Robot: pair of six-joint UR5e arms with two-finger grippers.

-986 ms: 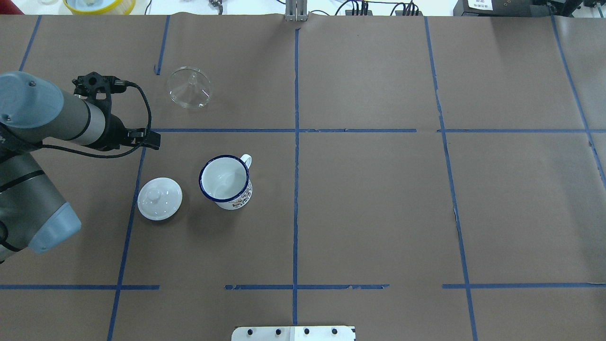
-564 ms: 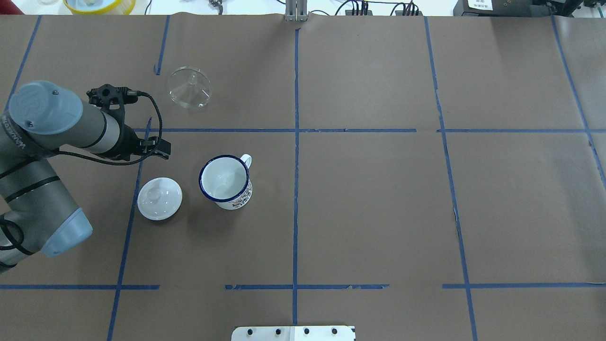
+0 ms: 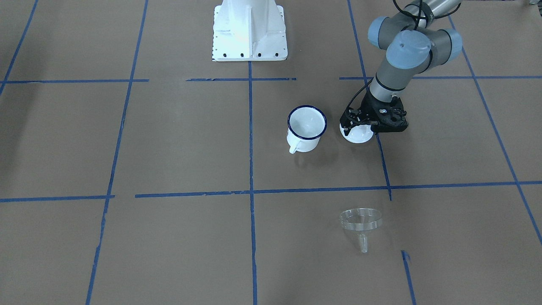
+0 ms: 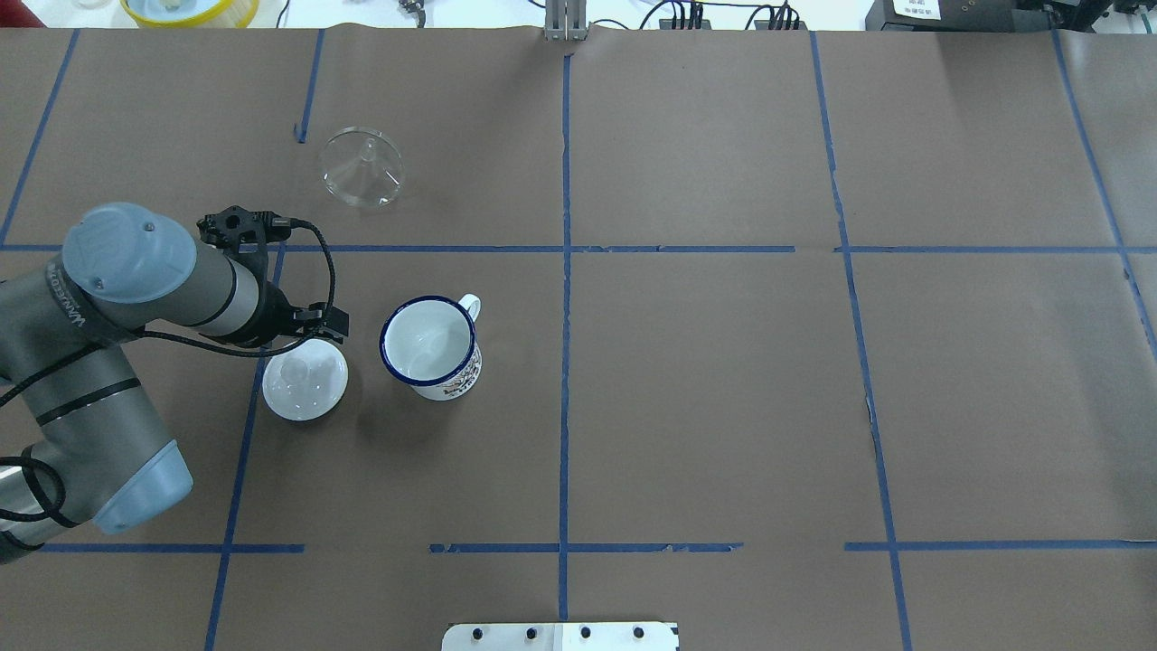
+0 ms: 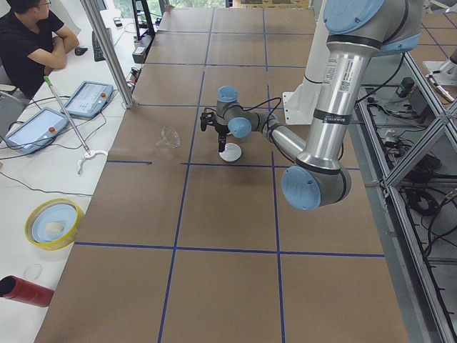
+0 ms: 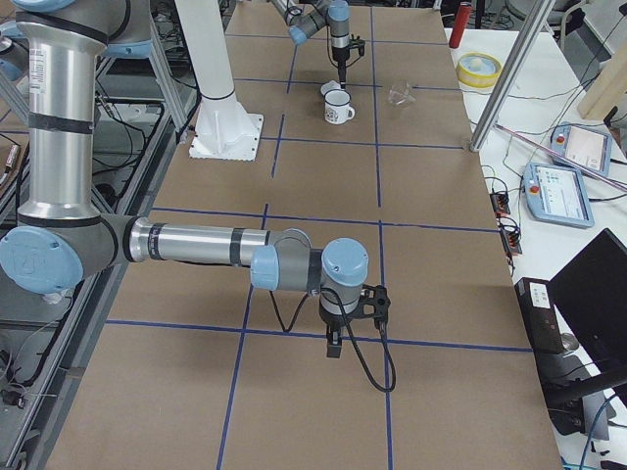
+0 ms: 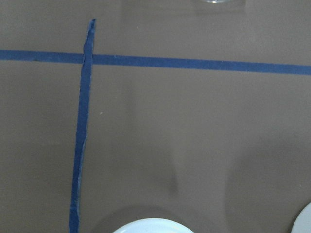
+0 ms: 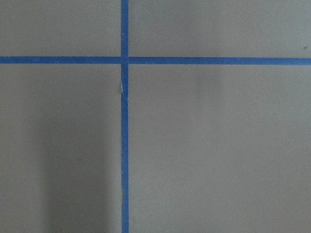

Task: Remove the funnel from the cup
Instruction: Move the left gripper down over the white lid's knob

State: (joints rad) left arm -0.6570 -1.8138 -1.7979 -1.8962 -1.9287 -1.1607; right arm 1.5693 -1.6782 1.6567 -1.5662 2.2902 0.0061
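Note:
The clear funnel (image 4: 362, 167) lies on the brown table paper at the far left, out of the cup; it also shows in the front view (image 3: 360, 222). The white cup (image 4: 429, 346) with a dark blue rim stands upright and empty, and shows in the front view too (image 3: 307, 127). My left gripper (image 4: 310, 330) points down over the far edge of a white domed lid (image 4: 305, 384), left of the cup. I cannot tell whether it is open or shut. My right gripper (image 6: 335, 345) hangs over bare paper far from the cup, its state unclear.
The lid's rim (image 7: 153, 225) and the cup's edge (image 7: 306, 221) show at the bottom of the left wrist view. Blue tape lines cross the table. The white robot base (image 3: 250, 29) stands at the near edge. An operator (image 5: 28, 36) sits past the far side.
My left arm has swung from beside the funnel toward the robot and to the right, and now stands over the lid's far edge. Funnel, cup and lid have not moved.

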